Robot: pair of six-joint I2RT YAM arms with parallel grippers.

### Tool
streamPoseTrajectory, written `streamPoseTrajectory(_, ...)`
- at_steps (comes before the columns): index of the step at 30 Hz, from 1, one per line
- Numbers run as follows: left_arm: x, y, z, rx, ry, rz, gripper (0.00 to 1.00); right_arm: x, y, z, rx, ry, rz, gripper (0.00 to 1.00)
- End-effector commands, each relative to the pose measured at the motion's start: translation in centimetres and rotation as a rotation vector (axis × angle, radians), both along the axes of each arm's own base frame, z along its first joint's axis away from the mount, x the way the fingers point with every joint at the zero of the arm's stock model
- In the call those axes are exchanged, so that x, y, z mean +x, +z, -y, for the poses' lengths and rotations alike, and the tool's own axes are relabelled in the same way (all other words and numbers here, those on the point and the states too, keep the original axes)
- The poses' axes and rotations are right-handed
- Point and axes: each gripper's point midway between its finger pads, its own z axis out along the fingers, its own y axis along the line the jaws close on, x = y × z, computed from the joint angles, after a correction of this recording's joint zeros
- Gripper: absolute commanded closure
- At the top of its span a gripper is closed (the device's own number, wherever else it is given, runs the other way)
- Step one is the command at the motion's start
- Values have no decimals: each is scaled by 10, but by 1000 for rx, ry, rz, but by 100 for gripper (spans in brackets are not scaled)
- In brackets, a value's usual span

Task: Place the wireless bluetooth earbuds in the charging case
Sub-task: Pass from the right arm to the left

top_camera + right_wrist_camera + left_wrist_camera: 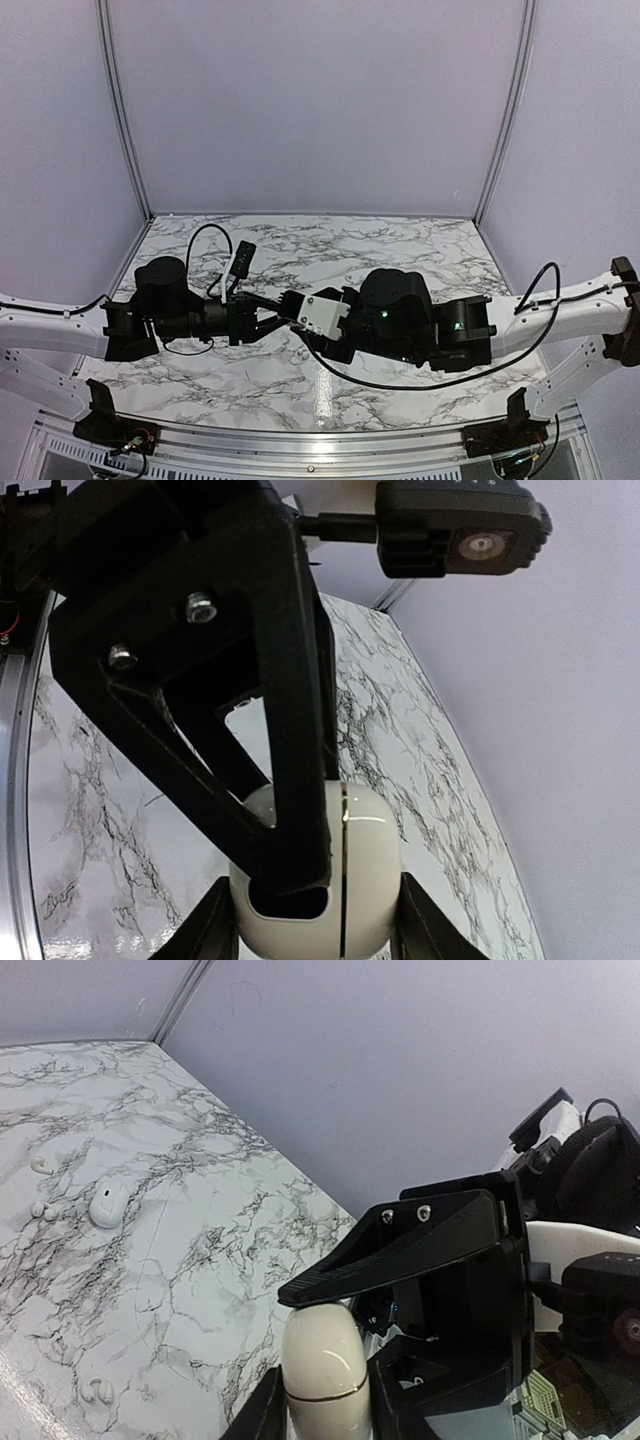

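Glossy cream pebble-shaped charging case point(368, 865) with a thin seam, held mid-air over the veined marble surface point(200, 1250). Right jaws clamped on it, left jaws part open around it. Small rounded white earbud point(105, 1206) lies well apart, with bare surface around it.

This is a robotics lab, a closed-off test cell. Two white-and-black robot arms, the left arm point(50, 325) and the right arm point(575, 305), reach in from the near edge, where their bases sit on an aluminium rail point(320, 440). Plain pale lilac wall panels point(320, 100) box the space in on three sides, framed by slim metal posts point(118, 100). The tabletop point(420, 250) has a marble-pattern finish. A black cable point(420, 384) loops loose across it, bare wiring point(132, 440) shows at a base, and a small camera point(465, 525) rides on a wrist.
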Motion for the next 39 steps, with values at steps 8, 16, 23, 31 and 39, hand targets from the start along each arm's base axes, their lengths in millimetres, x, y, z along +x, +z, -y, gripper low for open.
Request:
streamPoseTrajectory(8, -1, 16, 14, -63, -5, 31, 69, 7, 28, -7, 87, -50, 22, 70)
streamPoseTrajectory(16, 3, 13, 14, -65, 15, 17, 61, 8, 34, -4, 107, -62, 25, 70)
streamPoseTrajectory(23, 4, 12, 13, -71, 29, 5, 64, 11, 41, 0, 134, -87, 33, 70)
streamPoseTrajectory(31, 8, 8, 12, -68, 52, -11, 69, 11, 49, 0, 157, -87, 40, 71)
streamPoseTrajectory(39, 13, 9, 8, -74, 89, -20, 64, 11, 44, -4, 129, -96, 52, 71)
